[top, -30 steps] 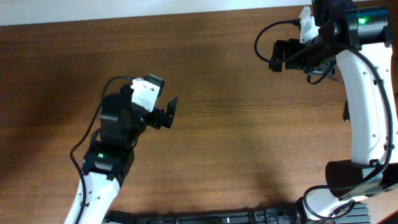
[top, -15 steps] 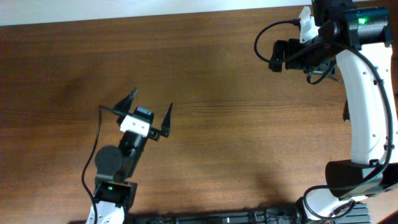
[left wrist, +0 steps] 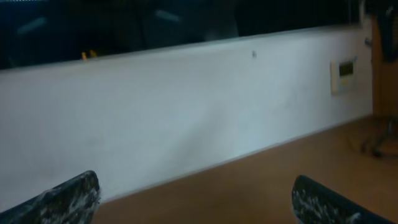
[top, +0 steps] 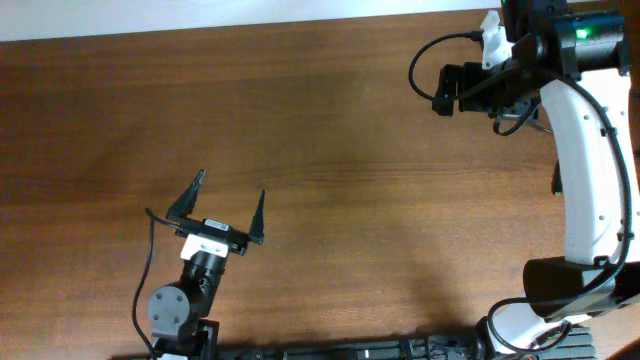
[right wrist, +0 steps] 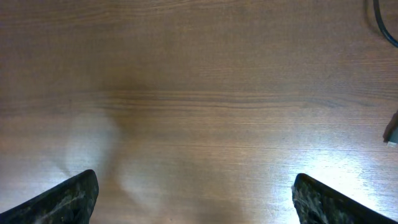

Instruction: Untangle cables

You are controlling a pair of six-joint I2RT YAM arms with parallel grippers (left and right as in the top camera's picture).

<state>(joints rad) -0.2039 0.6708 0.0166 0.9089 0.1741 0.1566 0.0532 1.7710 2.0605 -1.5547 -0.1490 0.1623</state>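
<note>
Glossy wood-grain tabletop (right wrist: 186,93); thin black curved cable (right wrist: 377,18); perhaps small plug (right wrist: 392,134).

open tabletop (top: 350,200); cable (right wrist: 378,17) at far right

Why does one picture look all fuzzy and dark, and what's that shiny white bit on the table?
Left wrist view: soft and dim all over, black across the top, aimed at a pale wall rather than the table. Right wrist view: the white bit is light glaring off the table, with a fainter sheen at the left; the wood grain looks sharp. Overhead view: sharp and evenly lit, with only soft shadows.
</note>
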